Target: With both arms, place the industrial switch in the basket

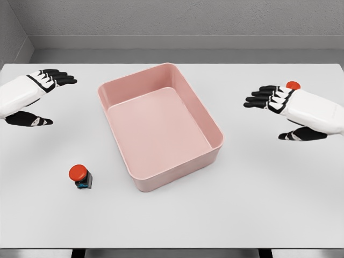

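A small industrial switch point(80, 176) with a red mushroom button on a dark body stands on the white table, left of the basket's near corner. The pink rectangular basket point(137, 87) lies in the middle, turned at an angle, with nothing inside. My left hand point(47, 97) hovers at the far left, fingers spread, well behind the switch and holding nothing. My right hand point(274, 110) hovers to the right of the basket, fingers spread and holding nothing. A second red button point(293, 85) peeks out just behind the right hand, mostly hidden by it.
The white table point(258, 204) spreads wide around the basket, ending in a front edge at the bottom of the view. A grey wall runs behind its far edge.
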